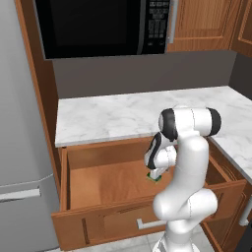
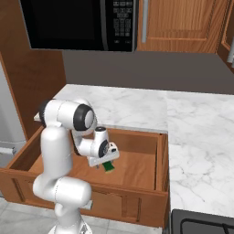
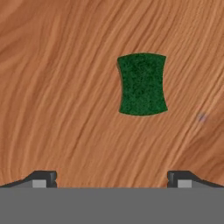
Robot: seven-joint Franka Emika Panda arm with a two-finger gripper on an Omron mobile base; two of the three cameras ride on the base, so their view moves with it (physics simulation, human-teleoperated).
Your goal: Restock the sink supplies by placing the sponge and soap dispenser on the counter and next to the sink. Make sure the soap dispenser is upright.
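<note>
The sponge lies flat on the wooden floor of an open drawer, green layer up. In the base views the sponge peeks out just under the hand. My gripper hangs over it, open, pointing straight down, with nothing between its fingers; the sponge sits a little off its centre line. The same gripper is inside the drawer's right half. The white marble counter runs behind and to the right of the drawer. The soap dispenser and the sink are out of view.
A black microwave hangs above the counter, with wooden wall cabinets beside it. A grey fridge stands at the left. The drawer's walls enclose the gripper. A dark stove corner sits at the lower right.
</note>
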